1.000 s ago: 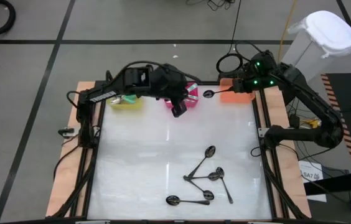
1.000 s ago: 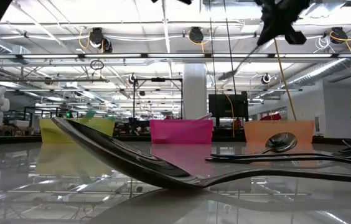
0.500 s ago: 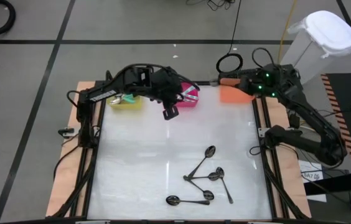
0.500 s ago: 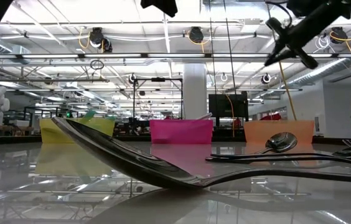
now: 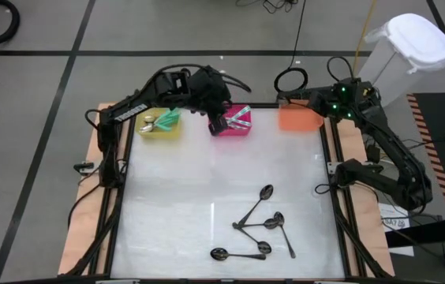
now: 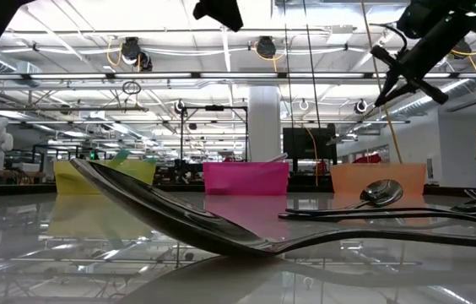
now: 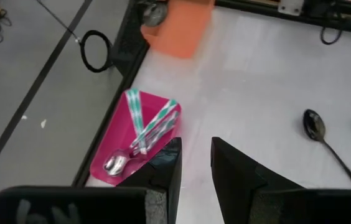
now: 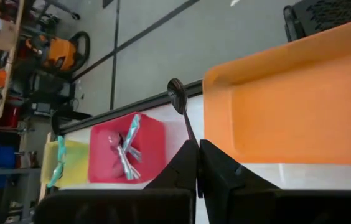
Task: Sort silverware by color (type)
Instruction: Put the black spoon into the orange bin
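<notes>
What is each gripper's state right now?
Left gripper: open, holding nothing.
Right gripper: closed on a dark metal spoon.

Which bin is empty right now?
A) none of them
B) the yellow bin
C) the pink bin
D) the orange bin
D: the orange bin shows a bare floor in the right wrist view, while the pink bin holds teal-handled spoons and the yellow bin holds a teal-handled spoon too.
</notes>
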Controlling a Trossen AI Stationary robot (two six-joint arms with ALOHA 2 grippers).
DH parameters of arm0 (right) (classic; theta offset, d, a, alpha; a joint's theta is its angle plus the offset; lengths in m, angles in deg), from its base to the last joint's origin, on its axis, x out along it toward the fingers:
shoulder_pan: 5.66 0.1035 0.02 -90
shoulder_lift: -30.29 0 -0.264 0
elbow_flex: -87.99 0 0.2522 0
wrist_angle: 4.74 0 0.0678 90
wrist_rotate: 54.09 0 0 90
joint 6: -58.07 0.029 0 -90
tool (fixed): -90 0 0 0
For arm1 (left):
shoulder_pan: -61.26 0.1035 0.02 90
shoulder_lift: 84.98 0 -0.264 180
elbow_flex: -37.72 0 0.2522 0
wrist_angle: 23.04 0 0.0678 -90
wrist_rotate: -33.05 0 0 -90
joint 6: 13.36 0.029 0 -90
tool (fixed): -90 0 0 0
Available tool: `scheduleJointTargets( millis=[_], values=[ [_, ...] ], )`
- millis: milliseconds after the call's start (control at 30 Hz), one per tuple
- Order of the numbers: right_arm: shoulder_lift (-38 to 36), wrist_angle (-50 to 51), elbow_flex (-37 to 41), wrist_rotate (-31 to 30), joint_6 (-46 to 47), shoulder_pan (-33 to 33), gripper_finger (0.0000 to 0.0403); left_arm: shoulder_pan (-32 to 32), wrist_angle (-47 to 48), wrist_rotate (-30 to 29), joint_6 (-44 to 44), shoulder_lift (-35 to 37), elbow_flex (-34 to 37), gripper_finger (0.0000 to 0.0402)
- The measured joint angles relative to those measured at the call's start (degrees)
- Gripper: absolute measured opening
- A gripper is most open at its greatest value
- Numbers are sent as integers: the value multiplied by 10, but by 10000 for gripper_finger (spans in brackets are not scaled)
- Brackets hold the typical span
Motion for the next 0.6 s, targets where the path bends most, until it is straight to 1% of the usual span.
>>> scheduleJointTargets(
  millis=[67, 333, 600],
  values=[
    [12, -2, 0, 14, -7, -12, 1, 8, 0, 0, 0, 0, 0, 88],
    [32, -2, 0, 14, 4, -20, 1, 29, 0, 3, 2, 0, 0, 88],
    [45, -3, 0, -34, 26, 0, 3, 33, 4, 4, 0, -8, 0, 88]
  ],
)
